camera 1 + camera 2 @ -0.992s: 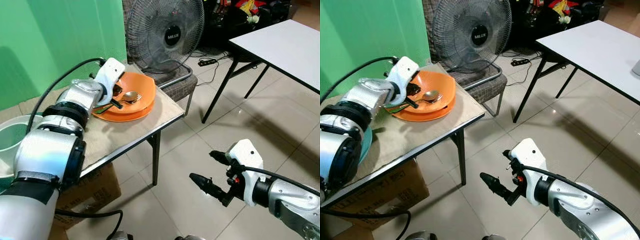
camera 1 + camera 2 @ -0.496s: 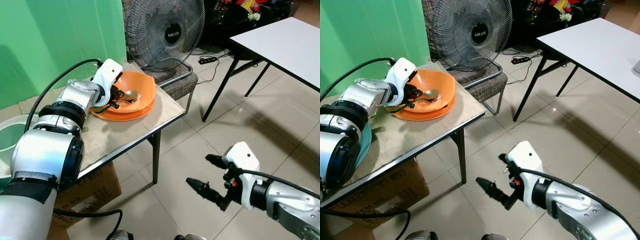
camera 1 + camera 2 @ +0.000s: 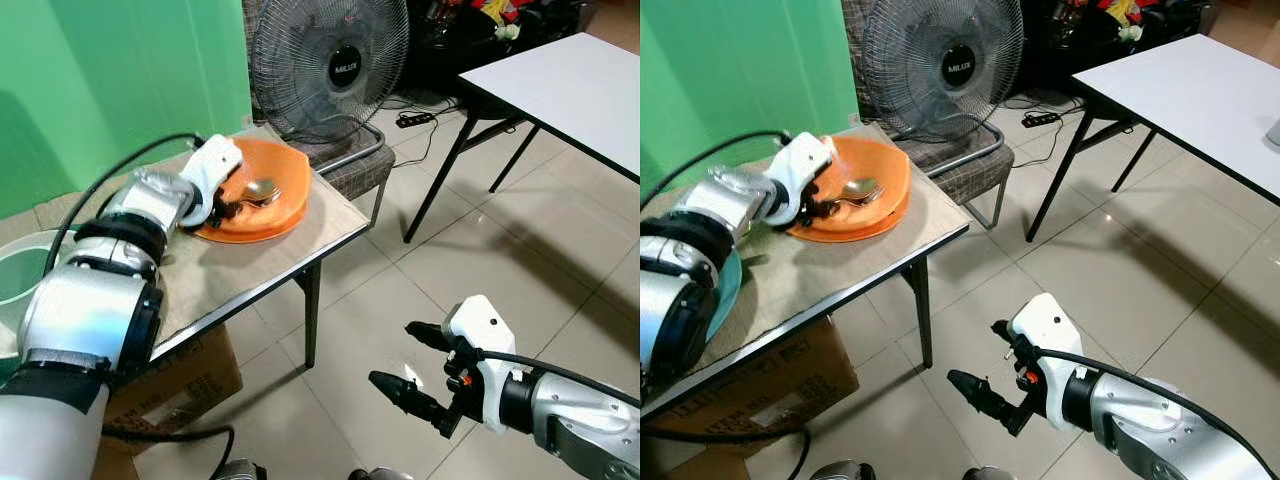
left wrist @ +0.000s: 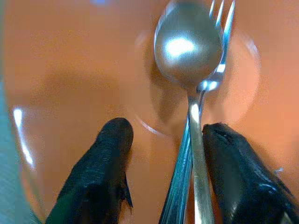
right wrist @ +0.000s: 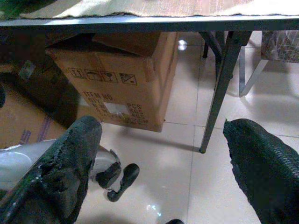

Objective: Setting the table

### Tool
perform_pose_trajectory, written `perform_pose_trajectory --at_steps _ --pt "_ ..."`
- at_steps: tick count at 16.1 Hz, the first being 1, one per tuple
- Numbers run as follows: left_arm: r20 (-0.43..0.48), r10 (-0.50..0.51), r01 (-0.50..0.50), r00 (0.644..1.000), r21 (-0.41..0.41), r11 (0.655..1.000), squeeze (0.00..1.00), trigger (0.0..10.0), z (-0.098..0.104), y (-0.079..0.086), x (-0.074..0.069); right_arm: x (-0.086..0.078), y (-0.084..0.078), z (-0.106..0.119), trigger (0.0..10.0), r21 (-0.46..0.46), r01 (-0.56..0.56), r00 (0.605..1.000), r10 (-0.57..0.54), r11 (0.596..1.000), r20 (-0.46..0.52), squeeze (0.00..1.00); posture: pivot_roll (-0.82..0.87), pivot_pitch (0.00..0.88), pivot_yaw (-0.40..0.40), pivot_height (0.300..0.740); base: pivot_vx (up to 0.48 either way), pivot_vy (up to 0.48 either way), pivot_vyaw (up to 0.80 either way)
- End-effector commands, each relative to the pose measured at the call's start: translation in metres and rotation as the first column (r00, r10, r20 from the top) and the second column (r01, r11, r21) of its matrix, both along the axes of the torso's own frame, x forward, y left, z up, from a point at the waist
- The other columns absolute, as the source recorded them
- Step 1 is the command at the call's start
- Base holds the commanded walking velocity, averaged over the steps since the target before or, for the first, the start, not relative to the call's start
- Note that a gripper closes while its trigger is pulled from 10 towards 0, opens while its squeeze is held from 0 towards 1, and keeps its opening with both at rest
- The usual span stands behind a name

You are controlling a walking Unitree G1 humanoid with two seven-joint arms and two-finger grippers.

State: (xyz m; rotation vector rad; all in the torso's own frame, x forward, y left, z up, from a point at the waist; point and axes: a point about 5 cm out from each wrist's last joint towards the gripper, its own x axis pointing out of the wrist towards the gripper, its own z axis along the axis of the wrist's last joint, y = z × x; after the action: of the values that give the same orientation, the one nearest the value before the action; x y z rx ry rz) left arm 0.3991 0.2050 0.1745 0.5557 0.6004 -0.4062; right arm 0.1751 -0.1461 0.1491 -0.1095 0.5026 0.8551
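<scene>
In the upper left of the head views, the left hand [image 3: 226, 207] reaches into an orange bowl [image 3: 285, 190] that sits near the far corner of a small table [image 3: 250, 268]. A spoon [image 4: 187, 51] and a fork [image 4: 223, 28] lie together in the bowl, the spoon's bowl resting over the fork's tines. In the left wrist view the hand's two black fingers [image 4: 100, 172] are spread apart on either side of the handles, one finger just beside the handles and the other well clear, so the hand is released and not yet closed on them. At the lower right, the right hand [image 3: 415, 365] hangs above the tiled floor [image 3: 500, 250] with its fingers spread, gripping nothing. A standing fan [image 3: 330, 70] is behind the table, and a white table [image 3: 570, 90] stands at the upper right. A cardboard box [image 5: 117, 84] sits under the small table.
</scene>
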Motion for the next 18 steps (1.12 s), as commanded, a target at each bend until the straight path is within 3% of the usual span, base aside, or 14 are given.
perform_pose_trajectory --at_steps 1,2,3,5,6,7,8,9,18 --pt "-0.029 0.004 -0.003 1.000 0.045 0.999 1.00 10.0 -0.0088 0.0034 -0.0033 -0.0041 0.0021 0.0023 10.0 -0.002 -0.027 1.000 0.027 1.000 -0.006 0.00 -0.16 0.083 -0.019 0.740 0.000 0.000 0.00" --pt "-0.032 0.004 -0.002 0.999 0.054 0.999 0.39 10.0 -0.0100 0.0036 -0.0037 -0.0042 0.0015 0.0024 10.0 -0.004 -0.027 1.000 0.026 1.000 -0.006 0.00 -0.16 0.083 -0.020 0.740 0.000 0.000 0.00" --pt "-0.031 0.006 -0.004 1.000 0.064 0.998 0.00 9.7 -0.0103 0.0039 -0.0037 -0.0040 0.0009 0.0025 10.0 -0.005 -0.026 1.000 0.026 1.000 -0.006 0.00 -0.16 0.082 -0.019 0.740 0.000 0.000 0.00" --pt "-0.021 0.010 -0.009 1.000 0.079 0.997 0.00 8.9 -0.0103 0.0044 -0.0034 -0.0032 0.0002 0.0032 10.0 -0.007 -0.025 1.000 0.025 1.000 -0.002 0.00 -0.16 0.081 -0.020 0.740 0.000 0.000 0.00" --pt "-0.011 0.017 -0.016 1.000 0.077 0.997 0.00 4.6 -0.0099 0.0044 -0.0029 -0.0025 -0.0003 0.0037 10.0 -0.009 -0.022 1.000 0.022 1.000 0.002 0.00 -0.16 0.079 -0.020 0.740 0.000 0.000 0.00" --pt "0.001 0.024 -0.024 1.000 0.071 0.997 0.00 3.2 -0.0091 0.0043 -0.0024 -0.0019 -0.0007 0.0040 10.0 -0.011 -0.018 1.000 0.018 1.000 0.007 0.00 -0.16 0.077 -0.021 0.740 0.000 0.000 0.00" --pt "0.010 0.028 -0.029 1.000 0.065 0.997 0.00 0.4 -0.0083 0.0038 -0.0018 -0.0009 -0.0010 0.0040 10.0 -0.012 -0.017 1.000 0.017 1.000 0.008 0.00 -0.16 0.076 -0.023 0.740 0.000 0.000 0.00" --pt "0.010 0.026 -0.027 1.000 0.062 0.998 0.00 0.0 -0.0079 0.0033 -0.0016 -0.0004 -0.0009 0.0039 10.0 -0.013 -0.018 1.000 0.018 1.000 0.009 0.00 -0.16 0.074 -0.024 0.740 0.000 0.000 0.00" --pt "0.039 0.034 -0.035 0.999 0.031 0.999 0.00 0.0 -0.0019 0.0019 0.0009 0.0036 -0.0002 0.0044 10.0 -0.021 -0.025 0.999 0.025 0.999 0.023 0.00 -0.15 0.070 -0.023 0.740 0.000 0.000 0.00"
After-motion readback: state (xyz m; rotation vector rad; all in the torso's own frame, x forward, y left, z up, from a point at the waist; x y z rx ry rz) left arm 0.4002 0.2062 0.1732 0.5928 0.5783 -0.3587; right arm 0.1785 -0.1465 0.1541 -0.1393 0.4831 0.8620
